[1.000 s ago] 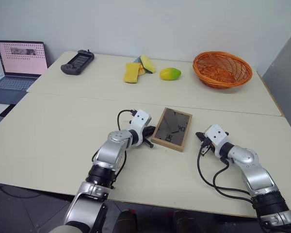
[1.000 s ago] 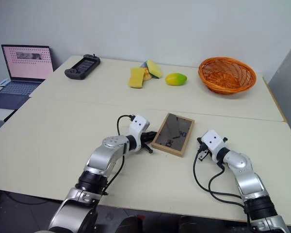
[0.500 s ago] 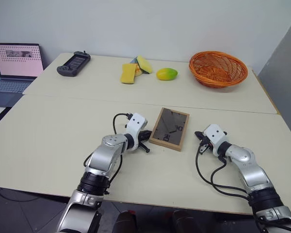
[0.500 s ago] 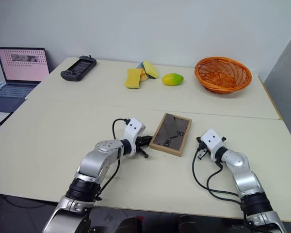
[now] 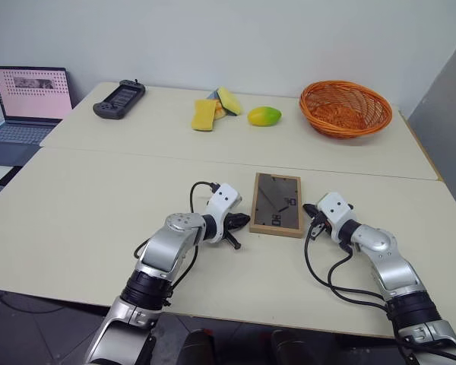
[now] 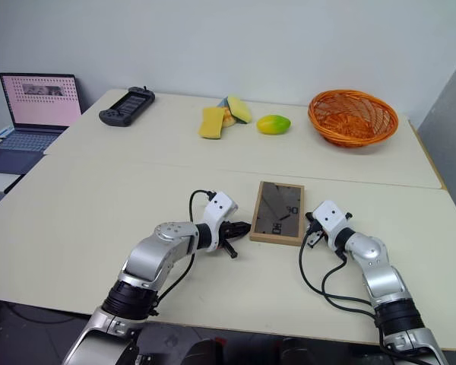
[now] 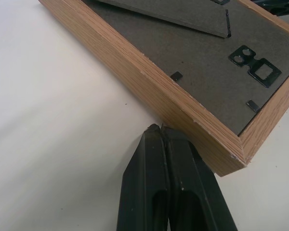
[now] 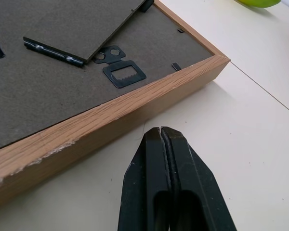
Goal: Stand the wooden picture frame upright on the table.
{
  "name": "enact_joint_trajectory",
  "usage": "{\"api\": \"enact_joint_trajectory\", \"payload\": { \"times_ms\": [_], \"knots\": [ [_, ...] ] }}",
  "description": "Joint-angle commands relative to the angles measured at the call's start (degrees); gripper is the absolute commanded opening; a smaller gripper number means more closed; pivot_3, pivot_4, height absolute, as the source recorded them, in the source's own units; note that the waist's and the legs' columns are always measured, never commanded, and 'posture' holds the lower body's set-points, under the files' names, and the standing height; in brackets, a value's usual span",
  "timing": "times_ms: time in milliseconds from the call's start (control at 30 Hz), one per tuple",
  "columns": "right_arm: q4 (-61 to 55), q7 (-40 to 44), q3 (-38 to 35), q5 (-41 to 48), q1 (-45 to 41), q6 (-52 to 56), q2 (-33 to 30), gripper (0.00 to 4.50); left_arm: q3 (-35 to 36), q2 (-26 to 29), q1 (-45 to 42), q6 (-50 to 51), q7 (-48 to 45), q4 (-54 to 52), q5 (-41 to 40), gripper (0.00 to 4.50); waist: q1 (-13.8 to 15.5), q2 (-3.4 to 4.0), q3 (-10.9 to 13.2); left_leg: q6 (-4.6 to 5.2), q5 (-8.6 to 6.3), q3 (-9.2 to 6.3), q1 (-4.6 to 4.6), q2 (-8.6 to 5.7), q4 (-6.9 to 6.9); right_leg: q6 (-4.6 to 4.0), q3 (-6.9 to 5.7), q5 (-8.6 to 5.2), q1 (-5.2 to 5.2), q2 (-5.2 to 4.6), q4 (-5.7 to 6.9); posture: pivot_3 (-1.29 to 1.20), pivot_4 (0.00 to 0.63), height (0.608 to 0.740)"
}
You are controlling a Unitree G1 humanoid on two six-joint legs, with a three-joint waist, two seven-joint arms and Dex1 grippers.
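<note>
you're at the approach step: the small rectangular light-wood picture frame [image 5: 277, 204] lies back-up, flat on the large pale cream table [image 5: 91, 201], between your left gripper [image 5: 241, 222] and right gripper [image 5: 311, 211], both pinched closed and empty, so next get one edge lifted.

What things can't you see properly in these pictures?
- The frame lies back up on the table, so its picture side is hidden in every view.
- The left tool is shut at the frame's edge; the left wrist view cannot settle whether it touches.
- The laptop is cut off by the left eye view's edge, and its screen is too small to read.
- What's behind the sponges is hidden.
</note>
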Motion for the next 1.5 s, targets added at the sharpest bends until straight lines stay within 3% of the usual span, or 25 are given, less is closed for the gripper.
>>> {"api": "enact_joint_trajectory", "payload": {
  "times_ms": [33, 233, 433, 567, 667, 867, 1333, 1433, 1500],
  "knots": [
    [-0.5, 0.1, -0.8, -0.4, -1.1, -0.9, -0.8, 0.03, 2.1, 2.1, -1.4, 1.0, -0.5, -0.2, -1.1, 0.0, 0.0, 0.0, 0.0, 0.0, 0.0, 0.0, 0.0, 0.0, 0.0, 0.01, 0.0, 0.0, 0.0, 0.0, 0.0, 0.0, 0.15, 0.74],
    [-1.1, 1.7, -0.6, -1.1, -0.4, -2.5, -3.2, 0.03, 6.2, 8.7, -2.9, 13.0, -5.4, -4.4, -8.4, 0.0, -0.6, 0.05, 0.0, 0.01, 0.0, -0.03, 0.01, 0.02, -0.01, 0.03, 0.0, -0.02, -0.06, 0.03, 0.06, 0.0, 0.15, 0.74],
    [-4.5, 5.0, -0.5, -1.3, 2.7, -4.6, -7.1, 0.03, 17.5, 8.2, -9.8, 45.3, -5.4, -5.7, -20.8, 0.0, -0.4, 0.05, 0.0, 0.01, -0.01, -0.12, -0.1, -0.03, 0.02, 0.15, -0.05, -0.1, -0.05, 0.02, 0.04, 0.0, 0.15, 0.74],
    [-7.6, 5.7, -0.8, -0.9, 4.7, -3.8, -7.7, 0.03, 23.4, 6.1, -15.0, 47.9, 0.8, 7.2, -32.3, 0.0, -0.2, 0.05, 0.0, 0.01, -0.01, -0.19, -0.1, -0.04, 0.03, 0.16, -0.08, -0.11, -0.05, 0.01, 0.04, 0.0, 0.15, 0.74],
    [-9.0, 5.4, -1.0, -1.1, 5.4, -2.9, -7.3, 0.03, 22.5, 6.7, -16.4, 47.9, 4.1, 11.3, -39.7, 0.0, -0.7, 0.06, 0.0, 0.0, 0.0, -0.27, -0.09, -0.04, 0.04, 0.16, -0.12, -0.1, -0.05, 0.01, 0.07, 0.0, 0.15, 0.74],
    [-11.0, 4.8, -1.3, -1.4, 6.9, -1.8, -7.3, 0.03, 22.0, 7.5, -19.0, 47.9, 9.7, 19.2, -41.5, 0.0, -0.7, 0.06, 0.0, -0.01, 0.0, -0.39, -0.1, -0.08, 0.06, 0.16, -0.19, -0.1, -0.04, 0.01, 0.14, 0.0, 0.15, 0.74],
    [-11.4, 4.3, -1.3, -1.7, 7.4, -1.2, -6.9, 0.0, 22.7, 6.6, -20.3, 47.9, 10.6, 20.7, -39.9, 2.98, -0.7, 0.06, 0.0, -0.07, 0.04, -0.41, -0.1, -0.1, 0.06, 0.16, -0.19, -0.1, -0.04, 0.01, 0.15, 0.0, 0.15, 0.74],
    [-11.3, 4.3, -1.2, -1.8, 7.3, -1.2, -6.9, 0.0, 22.3, 6.3, -20.1, 47.9, 10.7, 21.0, -40.5, 3.5, -0.7, 0.06, 0.0, -0.07, 0.04, -0.41, -0.1, -0.11, 0.06, 0.15, -0.19, -0.1, -0.04, 0.01, 0.15, 0.0, 0.15, 0.74],
    [-11.1, 4.2, -1.1, -1.9, 7.3, -1.3, -6.8, 0.0, 22.5, 5.8, -20.2, 47.9, 10.7, 21.7, -40.2, 3.5, -0.7, 0.06, 0.0, -0.07, 0.04, -0.41, -0.1, -0.11, 0.06, 0.16, -0.19, -0.1, -0.04, 0.01, 0.15, 0.0, 0.15, 0.74]
  ]
}}
